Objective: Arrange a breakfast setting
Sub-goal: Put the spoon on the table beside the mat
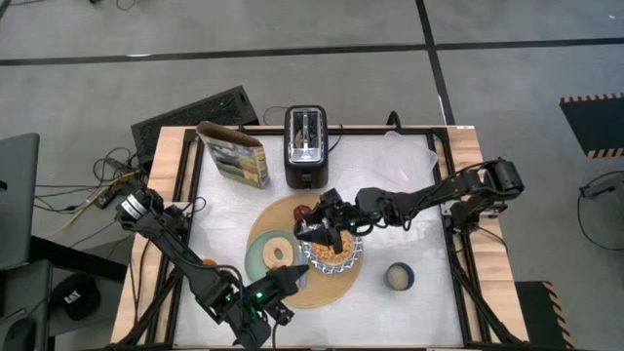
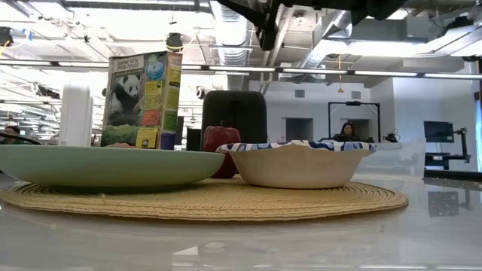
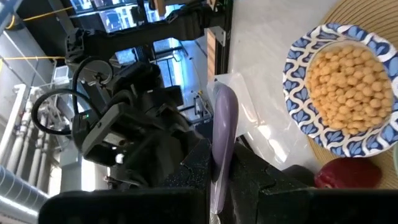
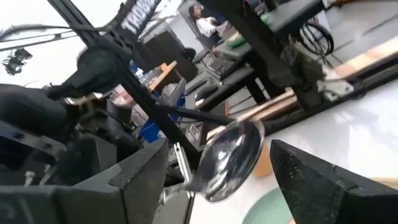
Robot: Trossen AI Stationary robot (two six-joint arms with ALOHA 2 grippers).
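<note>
A round tan mat [image 1: 322,288] carries a pale green plate [image 1: 255,255] with a bagel [image 1: 278,254], a blue-and-white bowl [image 1: 336,255] of cereal and a red apple [image 1: 304,211]. A dark mug [image 1: 400,277] stands right of the mat. My left gripper [image 1: 295,279] is at the mat's near side, shut on a metal spoon [image 3: 222,124]. My right gripper [image 1: 327,230] hovers open over the bowl and apple. Its fingers [image 4: 311,180] stand on either side of the spoon's bowl end [image 4: 233,155] without touching it. The orange-drink glass is mostly hidden by my left arm. My left gripper pinches the spoon's handle [image 3: 216,183] between its two fingers. It comes from the table's near left, slanting toward the far right, with the fingers along the spoon. The spoon's broad end sticks out past the fingertips, lifted clear above the mat.
A black toaster [image 1: 305,146] and a panda-printed cereal box [image 1: 234,154] stand at the table's far side. A clear plastic bag [image 1: 409,156] lies at the far right. Bare table lies to the right around the mug and along the near edge. People sit in the room behind.
</note>
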